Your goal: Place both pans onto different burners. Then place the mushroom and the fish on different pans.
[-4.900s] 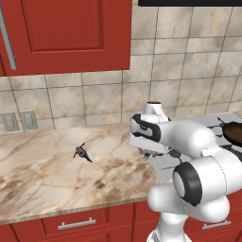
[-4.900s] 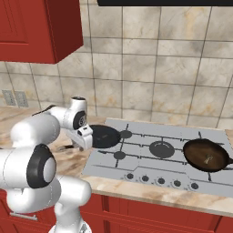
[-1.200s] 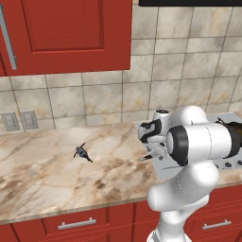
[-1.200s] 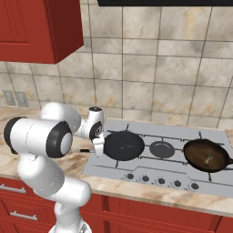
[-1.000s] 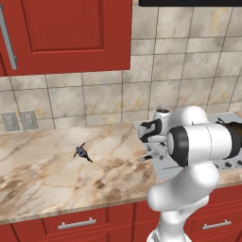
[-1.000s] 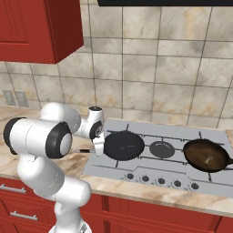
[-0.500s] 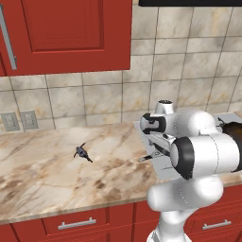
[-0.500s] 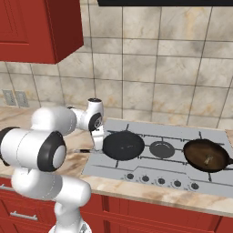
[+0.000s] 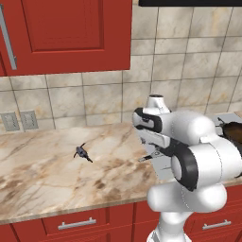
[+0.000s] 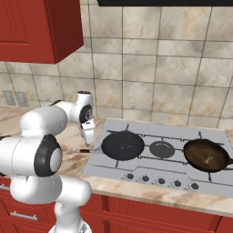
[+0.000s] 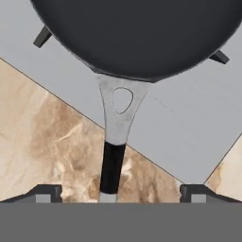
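The arm bends forward from its base, elbow raised, wrist turned down. The gripper [image 10: 89, 142] points downward, low over the surface; in the hand view the gripper [image 11: 121, 191] has its jaws spread wide apart, with both fingertips [image 11: 47, 192] free of contact.

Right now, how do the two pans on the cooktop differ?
The black pan is wide and flat; the brown pan is deeper. The black pan sits on the left burner, the brown pan on the right one. The black pan looks bare inside; the brown pan holds a small pale speck, too small to identify. Both rest on the silver-grey cooktop, apart.
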Motion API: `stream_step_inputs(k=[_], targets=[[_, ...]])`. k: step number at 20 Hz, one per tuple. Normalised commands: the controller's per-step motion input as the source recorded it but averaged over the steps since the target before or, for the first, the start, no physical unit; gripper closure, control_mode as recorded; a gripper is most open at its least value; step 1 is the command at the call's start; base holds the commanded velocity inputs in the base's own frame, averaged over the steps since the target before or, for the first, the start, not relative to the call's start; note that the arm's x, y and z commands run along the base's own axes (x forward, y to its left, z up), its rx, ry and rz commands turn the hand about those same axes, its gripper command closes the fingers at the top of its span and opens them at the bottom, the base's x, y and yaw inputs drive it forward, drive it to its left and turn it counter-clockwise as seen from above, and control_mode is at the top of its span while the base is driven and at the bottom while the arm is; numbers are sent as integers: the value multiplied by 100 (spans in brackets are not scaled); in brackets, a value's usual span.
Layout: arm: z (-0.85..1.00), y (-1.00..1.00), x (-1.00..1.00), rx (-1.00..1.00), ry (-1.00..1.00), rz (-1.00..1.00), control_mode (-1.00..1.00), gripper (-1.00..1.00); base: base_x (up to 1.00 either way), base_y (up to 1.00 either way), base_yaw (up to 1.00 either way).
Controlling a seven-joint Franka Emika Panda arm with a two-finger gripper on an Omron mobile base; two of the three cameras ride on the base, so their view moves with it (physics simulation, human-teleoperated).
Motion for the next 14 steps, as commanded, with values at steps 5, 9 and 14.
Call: stream_step_inputs(k=[5, 9, 14], targets=[[20, 48, 0, 0, 10, 12, -100, -100, 0, 0, 0], [17, 38, 0, 0, 9, 14, -100, -100, 0, 0, 0], [2, 38, -4, 0, 0, 15, -100, -100, 0, 0, 0]])
